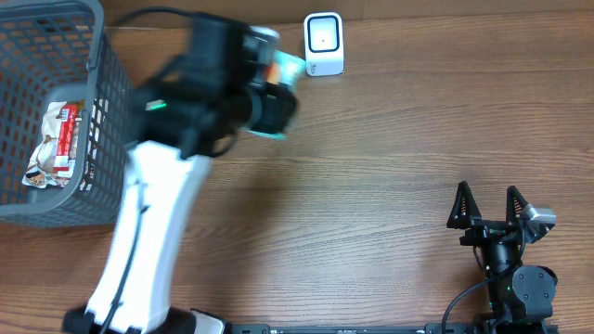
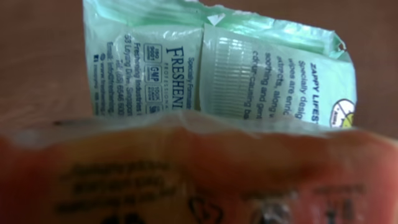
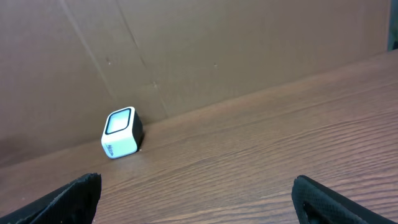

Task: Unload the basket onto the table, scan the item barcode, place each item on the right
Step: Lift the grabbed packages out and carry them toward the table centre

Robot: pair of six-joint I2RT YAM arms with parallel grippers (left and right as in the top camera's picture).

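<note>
Green packet (image 2: 249,68) in left hand (image 1: 267,93), near scanner (image 1: 324,44)

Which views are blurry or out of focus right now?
Overhead: left gripper and the green packet motion-blurred beside the scanner, the rest sharp. Left wrist: packet print readable, orange foreground band out of focus. Right wrist: scanner crisp, no glare.

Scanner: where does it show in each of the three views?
Overhead: scanner at top centre, just right of the packet.
Left wrist: not in it; the packet fills the frame.
Right wrist: left of centre, at the table's far edge.
Shared landmark: the wooden table, in overhead and right wrist.
</note>
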